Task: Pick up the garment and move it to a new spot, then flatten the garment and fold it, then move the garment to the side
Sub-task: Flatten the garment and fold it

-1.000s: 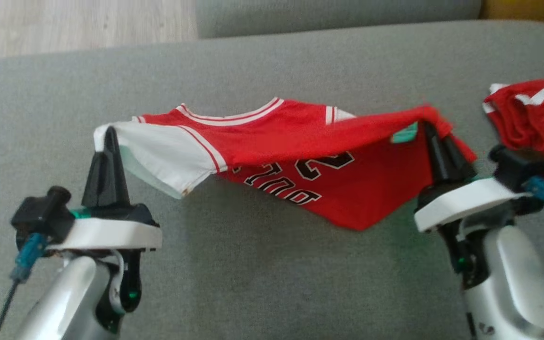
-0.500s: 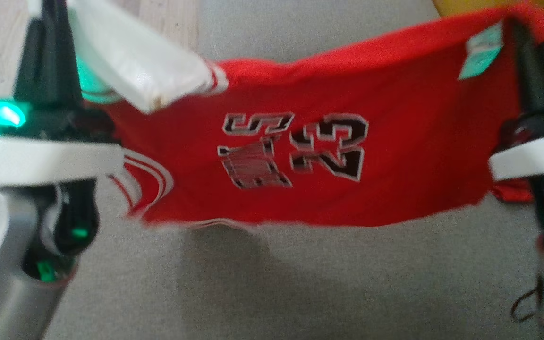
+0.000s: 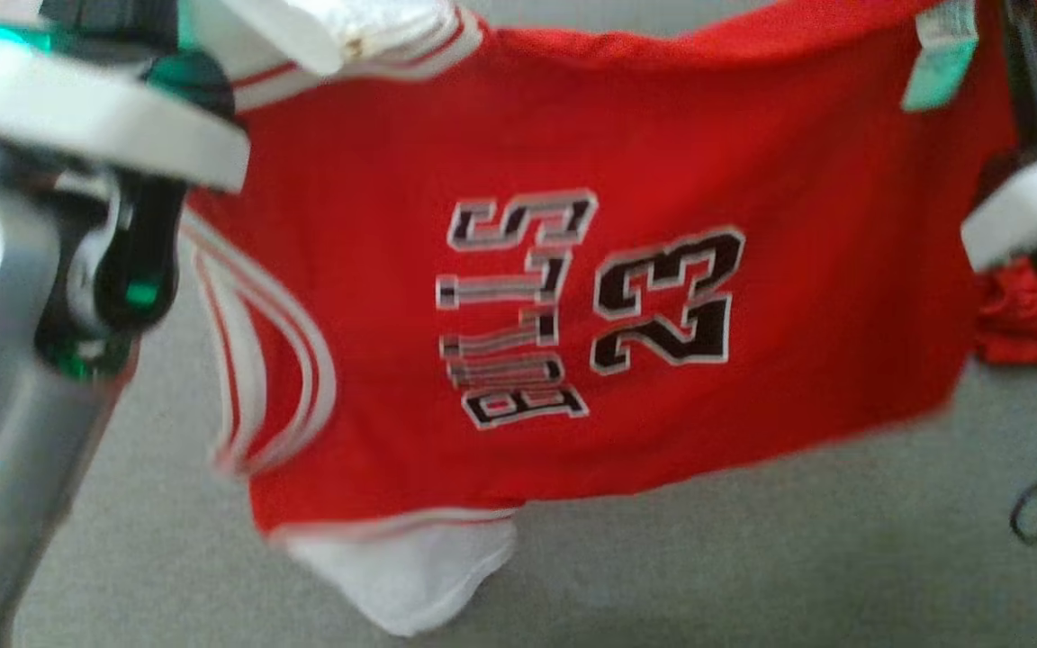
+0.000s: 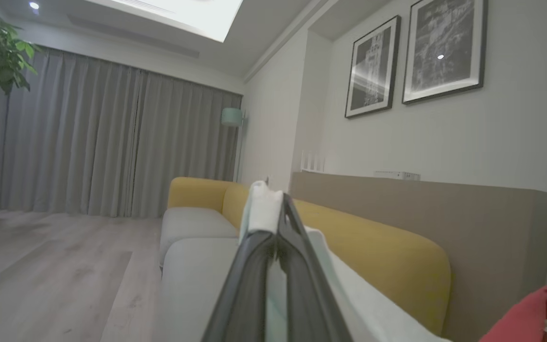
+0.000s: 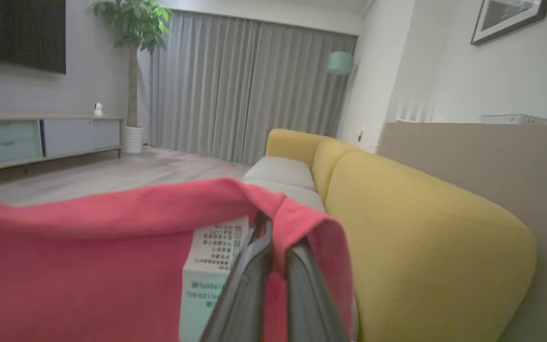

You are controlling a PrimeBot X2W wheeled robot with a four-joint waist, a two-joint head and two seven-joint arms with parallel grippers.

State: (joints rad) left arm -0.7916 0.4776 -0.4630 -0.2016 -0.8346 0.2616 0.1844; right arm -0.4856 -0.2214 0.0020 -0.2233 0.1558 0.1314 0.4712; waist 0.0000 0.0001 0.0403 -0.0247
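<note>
Red basketball jersey with white sleeves (image 3: 572,315) hung in the air above grey fabric sofa seat (image 3: 752,558), spread between both arms. Left gripper (image 4: 276,211) pinched together on a white sleeve edge; right gripper (image 5: 268,228) clamped on the red hem beside pale care label (image 5: 212,266).

Risk: narrow pinches only, likely to slip if pulled taut or swung. Lower white sleeve (image 3: 410,576) dangling, liable to tuck under on laying down.

Look: print turned sideways, cloth fairly smooth, bottom edge sagging.
</note>
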